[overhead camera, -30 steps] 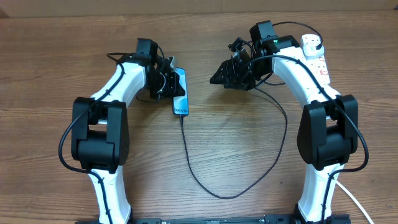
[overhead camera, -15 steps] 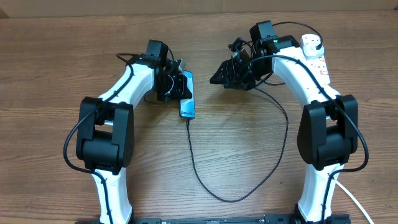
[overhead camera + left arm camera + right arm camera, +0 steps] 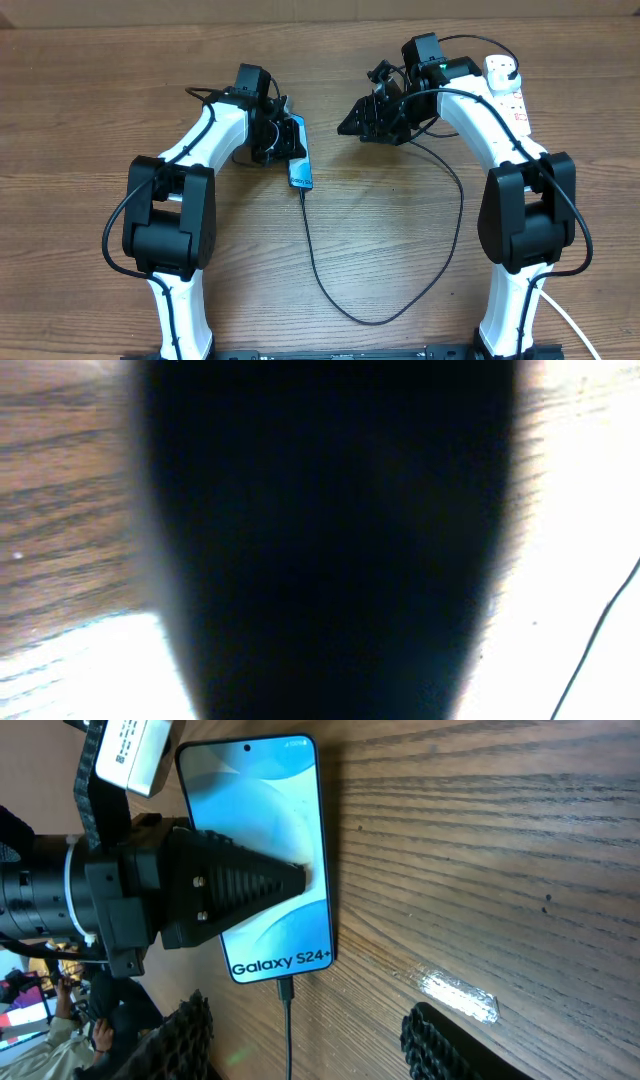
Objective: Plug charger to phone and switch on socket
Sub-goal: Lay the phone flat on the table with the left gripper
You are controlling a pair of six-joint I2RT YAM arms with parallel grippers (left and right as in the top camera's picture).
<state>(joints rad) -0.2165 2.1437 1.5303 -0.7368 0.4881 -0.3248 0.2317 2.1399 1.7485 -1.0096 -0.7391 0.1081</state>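
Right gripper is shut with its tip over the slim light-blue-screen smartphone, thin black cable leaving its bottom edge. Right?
No: that is the left gripper, shut, over the slim smartphone with the light-blue screen, as the overhead view shows. The right gripper stands open, apart from it. The thin black cable does leave its bottom edge.

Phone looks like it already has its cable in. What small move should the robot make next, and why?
Probably nudge the phone slightly with the left fingers. The charger already seems seated in the phone, which the closed left fingers appear to rest on. The right fingers are open, empty and away from the switches.
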